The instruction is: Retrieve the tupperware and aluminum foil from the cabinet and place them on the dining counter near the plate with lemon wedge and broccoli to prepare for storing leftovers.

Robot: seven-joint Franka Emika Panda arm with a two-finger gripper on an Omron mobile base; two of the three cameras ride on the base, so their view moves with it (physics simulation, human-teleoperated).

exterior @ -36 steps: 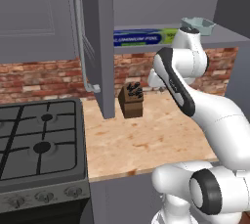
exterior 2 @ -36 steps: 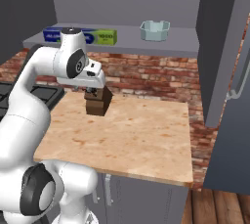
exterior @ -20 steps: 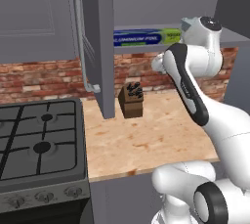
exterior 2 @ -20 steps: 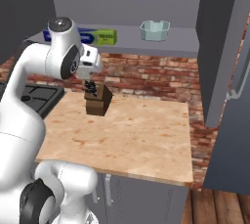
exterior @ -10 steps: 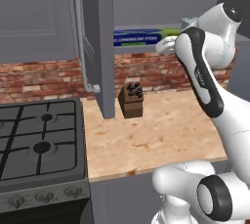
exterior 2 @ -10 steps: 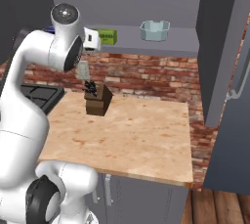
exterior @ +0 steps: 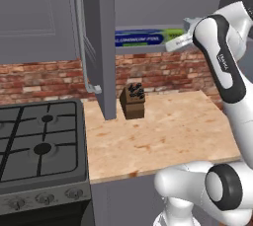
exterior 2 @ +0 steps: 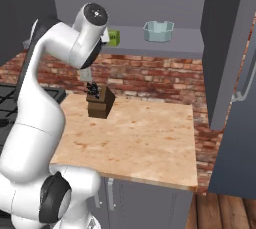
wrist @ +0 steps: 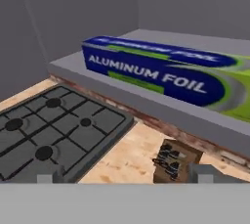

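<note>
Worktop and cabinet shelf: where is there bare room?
The worktop is bare right of the knife block. The shelf is bare between foil box and tub, and beyond the tub.

You face a red brick wall (exterior: 44,74) running behind a light wood worktop (exterior: 163,131) with a dark knife block (exterior: 133,101) standing near the wall. A black gas hob (exterior: 37,143) with knobs along its front sits directly against the worktop's left edge. At the right, wood plank floor (exterior 2: 220,213) shows beside a tall grey panel (exterior 2: 235,123), and grey doors (exterior 2: 140,205) close the base below the worktop.
</note>
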